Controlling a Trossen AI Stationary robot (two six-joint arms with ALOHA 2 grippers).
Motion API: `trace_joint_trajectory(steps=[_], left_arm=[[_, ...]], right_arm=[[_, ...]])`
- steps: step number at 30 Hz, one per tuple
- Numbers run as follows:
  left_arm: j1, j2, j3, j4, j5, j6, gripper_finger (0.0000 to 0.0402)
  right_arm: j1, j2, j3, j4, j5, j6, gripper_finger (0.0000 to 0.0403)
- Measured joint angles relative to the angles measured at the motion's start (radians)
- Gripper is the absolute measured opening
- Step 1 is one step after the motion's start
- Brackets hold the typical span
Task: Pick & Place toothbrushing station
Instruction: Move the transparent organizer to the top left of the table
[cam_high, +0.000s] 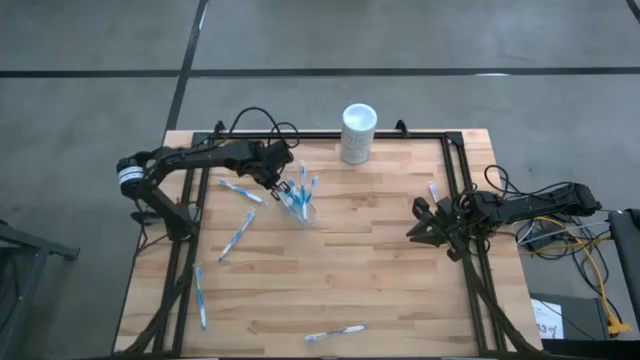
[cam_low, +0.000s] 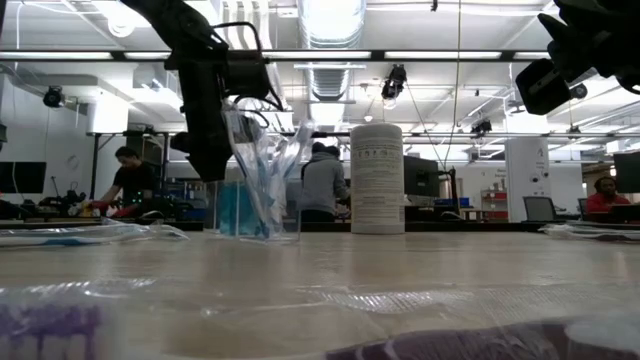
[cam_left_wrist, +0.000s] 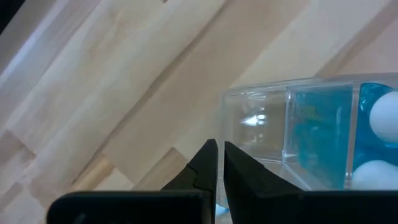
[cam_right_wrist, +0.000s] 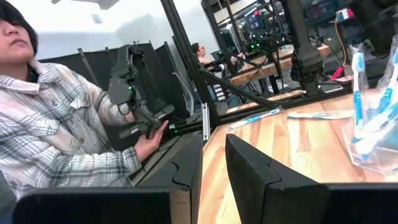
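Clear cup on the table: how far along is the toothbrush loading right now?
Partway: several toothbrushes stand in the clear cup. In hand: left gripper shut beside the cup. Left: loose toothbrushes still lie on the table. Right gripper waits at the right edge.

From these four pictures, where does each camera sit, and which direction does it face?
High view: above the table, looking straight down; both arms show, left end effector at the clear cup, right end effector by the right edge.
Low view: at tabletop height, facing the room; the left arm hangs beside the cup.
Left wrist view: past its shut fingers onto wood and the cup.
Right wrist view: past its own fingers, across the table; a person beyond the edge.
Shared: all four show the cup; high and low both show the white cylinder.
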Motion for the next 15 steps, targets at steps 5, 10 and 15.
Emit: trace_joint_trajectory(steps=[5,10,15], left_arm=[[0.031,0.000,0.000,0.002,0.018,0.048,0.0021],[0.030,-0.003,0.000,0.003,0.019,0.038,0.0022],[0.034,-0.010,0.000,0.005,0.008,0.007,0.0037]], right_arm=[[0.000,0.000,0.000,0.000,0.000,0.000,0.0068],[0.000,0.000,0.000,0.000,0.000,0.000,0.0068],[0.000,0.000,0.000,0.000,0.000,0.000,0.0068]])
